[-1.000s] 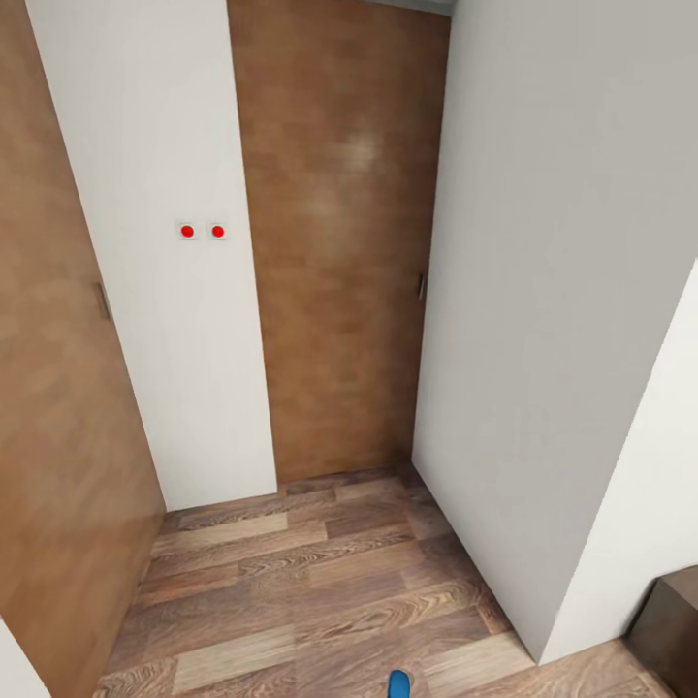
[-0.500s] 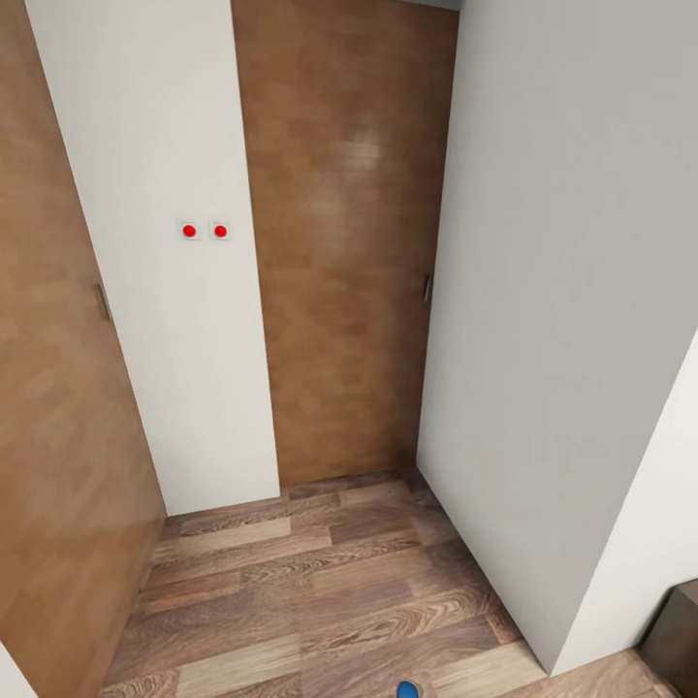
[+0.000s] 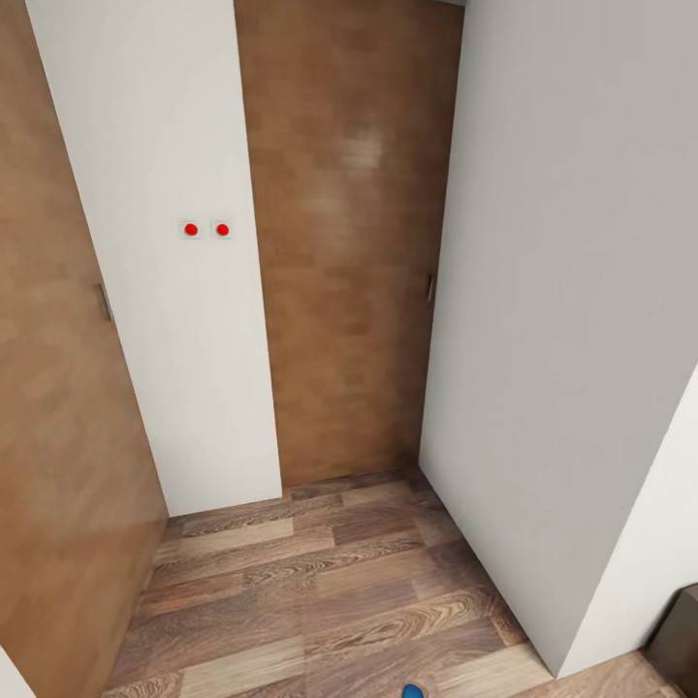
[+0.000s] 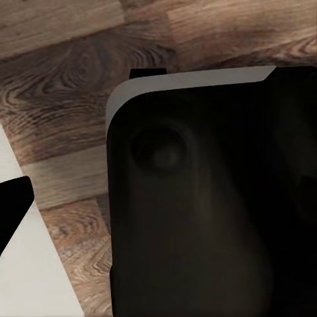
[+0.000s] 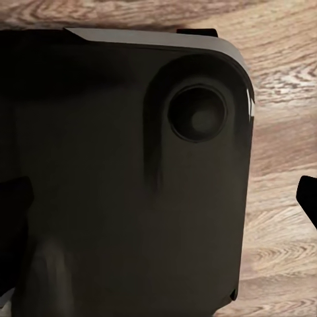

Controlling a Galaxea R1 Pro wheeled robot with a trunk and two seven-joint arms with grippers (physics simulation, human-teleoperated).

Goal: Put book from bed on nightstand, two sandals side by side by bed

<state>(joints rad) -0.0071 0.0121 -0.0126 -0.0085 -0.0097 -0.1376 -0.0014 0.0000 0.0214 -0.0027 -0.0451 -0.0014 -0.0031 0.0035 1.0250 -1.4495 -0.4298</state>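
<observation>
Wood-plank floor, blue sandal tip at bottom edge, orientation and grippers' state unclear.

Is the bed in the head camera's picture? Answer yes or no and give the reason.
No. The head view faces a corner of white walls and brown wooden doors over a plank floor, with a sliver of blue at the bottom edge.

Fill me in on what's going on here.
Nothing is being handled right now. The head camera faces a corner of white walls with a brown wooden door ahead and another at the left, over a wood-plank floor. A bit of a blue sandal peeks in at the bottom edge. Both wrist cameras look down at the robot's dark base over the floor.
</observation>
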